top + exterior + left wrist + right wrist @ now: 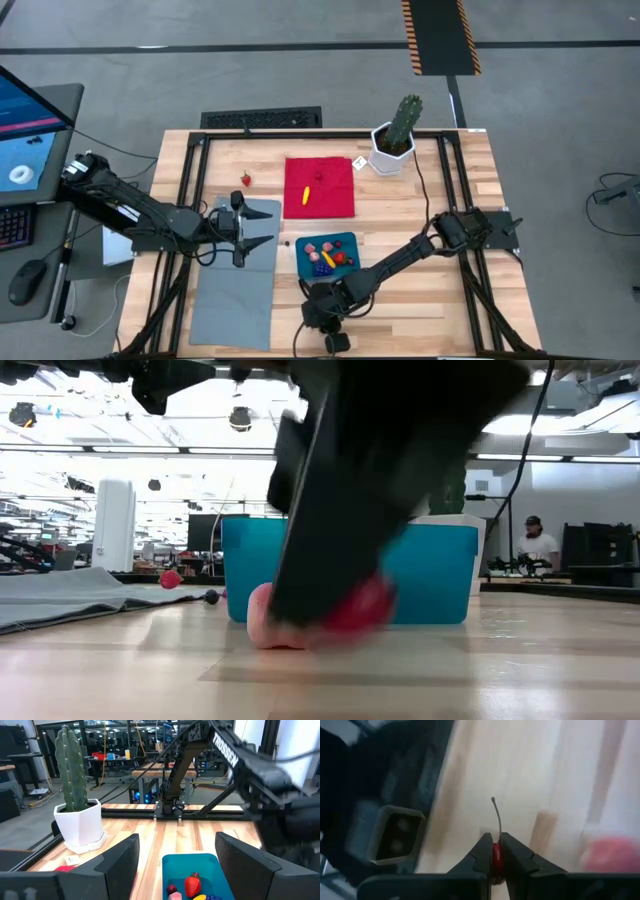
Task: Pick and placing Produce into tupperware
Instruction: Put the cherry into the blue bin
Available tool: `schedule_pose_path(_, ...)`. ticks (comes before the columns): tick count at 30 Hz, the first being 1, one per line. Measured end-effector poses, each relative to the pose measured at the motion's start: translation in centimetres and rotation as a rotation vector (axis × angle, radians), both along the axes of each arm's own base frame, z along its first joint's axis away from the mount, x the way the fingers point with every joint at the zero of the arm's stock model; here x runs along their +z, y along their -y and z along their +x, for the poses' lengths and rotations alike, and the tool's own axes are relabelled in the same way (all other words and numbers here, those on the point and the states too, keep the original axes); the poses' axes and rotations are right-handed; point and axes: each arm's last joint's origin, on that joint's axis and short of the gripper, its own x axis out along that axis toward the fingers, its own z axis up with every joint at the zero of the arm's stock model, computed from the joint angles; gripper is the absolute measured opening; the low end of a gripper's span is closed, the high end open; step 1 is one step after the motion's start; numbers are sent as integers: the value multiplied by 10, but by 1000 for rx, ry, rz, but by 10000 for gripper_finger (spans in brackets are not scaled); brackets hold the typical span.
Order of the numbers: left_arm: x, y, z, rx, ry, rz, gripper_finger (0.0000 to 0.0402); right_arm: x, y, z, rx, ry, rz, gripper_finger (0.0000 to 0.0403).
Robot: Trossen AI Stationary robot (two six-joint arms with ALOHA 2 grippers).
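The teal tupperware (pixel 325 255) stands on the table near the middle. It holds several produce pieces, among them a strawberry (pixel 192 884). My right gripper (pixel 496 851) is low over the table just in front of the tupperware (pixel 440 575), shut on a red cherry (pixel 496 862). A pink piece (pixel 262 620) lies on the table beside it. Another strawberry (pixel 246 180) lies on the wood, and a yellow piece (pixel 306 195) rests on the red cloth (pixel 335 187). My left gripper (pixel 262 228) hangs open over the grey mat (pixel 235 290). My right gripper pinches the cherry's round red body (pixel 496 866) between its two fingertips (pixel 482 855). The fingers slant down from the table's right side. The thin stem (pixel 498 820) sticks out past the tips. Whether the cherry is off the table, I cannot tell.
A green cactus in a white pot (pixel 395 140) stands at the back right, beyond the red cloth. Black frame rails (pixel 190 200) run along the table's sides. Bare wood lies to the right of the tupperware.
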Motion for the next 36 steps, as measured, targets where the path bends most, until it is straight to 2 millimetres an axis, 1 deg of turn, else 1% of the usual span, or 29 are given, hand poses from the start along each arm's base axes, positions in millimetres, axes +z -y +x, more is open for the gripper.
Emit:
schedule_pose_path(3,0,0,0,0,-3,3,252,16,1,1,12,50,-20,51)
schedule_pose_path(5,0,0,0,0,-4,9,252,26,6,-4,19,48,-66,48)
schedule_pose_path(6,-1,0,0,0,-6,10,252,31,7,-3,22,72,-65,48)
schedule_pose_path(12,-2,0,0,2,-16,15,252,74,24,-11,3,177,-157,48)
schedule_pose_path(15,-2,0,0,2,-18,16,252,88,38,-14,-13,192,-221,48)
schedule_pose_path(18,-2,0,0,3,-15,15,252,100,58,-20,-50,188,-261,48)
schedule_pose_path(21,-2,0,0,2,-18,16,252,102,79,-29,-87,187,-264,49)
schedule_pose_path(23,-2,0,0,0,-20,17,252,101,91,-32,-116,228,-250,49)
schedule_pose_path(27,-2,0,0,0,-20,22,252,106,114,-53,-163,299,-225,49)
schedule_pose_path(29,-1,0,0,0,-15,27,252,111,125,-67,-191,323,-215,49)
schedule_pose_path(31,-2,0,0,1,-17,31,252,119,135,-79,-220,389,-190,49)
schedule_pose_path(34,-1,0,0,2,-14,41,252,132,147,-102,-259,495,-146,49)
schedule_pose_path(36,-1,0,0,2,-14,41,252,137,156,-120,-294,541,-118,49)
